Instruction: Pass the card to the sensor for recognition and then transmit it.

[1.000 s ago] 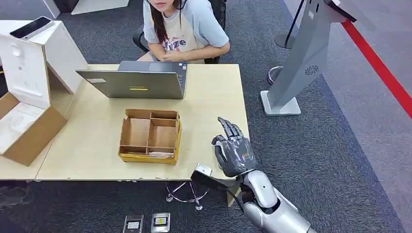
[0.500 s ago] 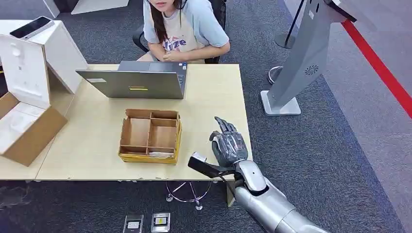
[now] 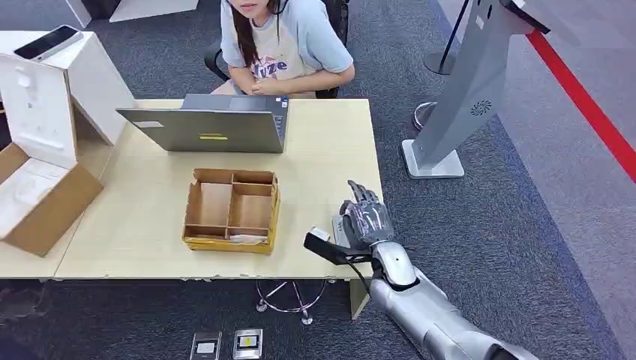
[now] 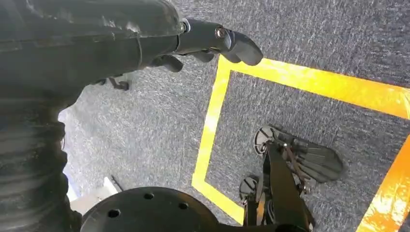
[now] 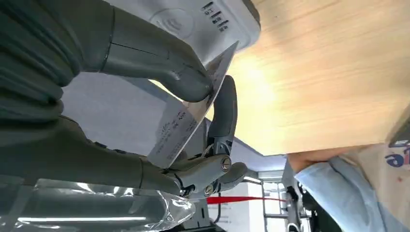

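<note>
Card [image 5: 186,123] was pinched between the thumb and fingers of the right hand [image 3: 365,220], held just over the white sensor [image 5: 193,21] on the bench [image 3: 330,150] near its 5 o'clock corner. We judged the recognition step to be in hand: card at the reader, not yet passed on. Next move would call for lifting clear and carrying the card toward the person [image 3: 285,45] seated at 12 o'clock, without loosening the pinch. Left hand [image 4: 212,41] hung over the carpet, fingers apart, holding nothing.
</note>
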Action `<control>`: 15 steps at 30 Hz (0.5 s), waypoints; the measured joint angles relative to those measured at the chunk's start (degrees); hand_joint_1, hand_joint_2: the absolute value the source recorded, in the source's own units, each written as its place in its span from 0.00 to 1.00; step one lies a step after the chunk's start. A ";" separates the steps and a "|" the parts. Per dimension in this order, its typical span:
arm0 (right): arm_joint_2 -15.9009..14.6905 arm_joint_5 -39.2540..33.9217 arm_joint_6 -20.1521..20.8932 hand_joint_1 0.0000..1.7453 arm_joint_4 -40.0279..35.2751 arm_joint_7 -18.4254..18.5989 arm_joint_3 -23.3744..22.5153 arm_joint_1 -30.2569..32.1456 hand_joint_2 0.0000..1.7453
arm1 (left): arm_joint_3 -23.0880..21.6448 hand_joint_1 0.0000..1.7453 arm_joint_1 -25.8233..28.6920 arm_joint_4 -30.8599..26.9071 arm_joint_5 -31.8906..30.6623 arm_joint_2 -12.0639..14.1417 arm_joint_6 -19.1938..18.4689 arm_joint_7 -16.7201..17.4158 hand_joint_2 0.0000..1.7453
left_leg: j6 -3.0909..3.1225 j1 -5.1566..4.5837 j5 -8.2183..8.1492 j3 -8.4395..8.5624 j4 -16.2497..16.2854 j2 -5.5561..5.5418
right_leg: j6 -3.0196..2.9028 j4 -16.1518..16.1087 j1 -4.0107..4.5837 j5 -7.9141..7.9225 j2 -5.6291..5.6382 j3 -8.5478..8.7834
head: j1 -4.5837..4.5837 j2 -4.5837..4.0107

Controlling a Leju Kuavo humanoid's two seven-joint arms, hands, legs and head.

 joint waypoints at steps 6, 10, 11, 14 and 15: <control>0.00 -0.13 -0.72 1.00 2.43 0.00 0.00 -1.02 1.00 | -0.02 0.00 0.00 0.00 0.48 0.11 0.26 0.02 1.00 | 0.00 0.00 0.00 0.01 0.00 0.00 | 0.00 0.00 0.00 0.00 0.00 0.00 | 0.00 0.00; 0.09 -0.22 -1.72 1.00 4.11 -0.22 0.00 -1.35 1.00 | -0.02 0.00 0.00 0.00 1.03 0.11 0.77 0.06 1.00 | 0.00 0.00 0.00 0.02 0.00 0.00 | 0.00 0.00 0.00 0.00 0.00 0.02 | 0.00 0.00; 0.20 -0.37 -2.03 1.00 4.65 -0.46 0.00 -1.43 1.00 | -0.02 0.00 0.00 0.00 1.11 0.11 0.94 0.07 1.00 | 0.00 0.00 0.00 0.03 0.00 0.00 | 0.00 0.00 0.00 0.00 0.00 0.02 | 0.00 0.00; 0.50 -0.44 -2.75 1.00 5.68 -0.68 0.00 -1.45 1.00 | -0.02 0.00 0.00 0.00 1.55 0.13 1.25 0.07 1.00 | 0.00 0.00 0.00 0.05 0.00 0.01 | 0.00 0.00 0.00 0.00 0.01 0.04 | 0.00 0.00; 0.50 -0.44 -2.91 1.00 5.99 -0.68 0.00 -1.48 1.00 | -0.02 0.00 0.00 0.00 1.60 0.13 1.27 0.09 1.00 | 0.00 0.00 0.00 0.07 0.00 0.00 | 0.00 0.00 0.00 0.01 0.00 0.05 | 0.00 0.00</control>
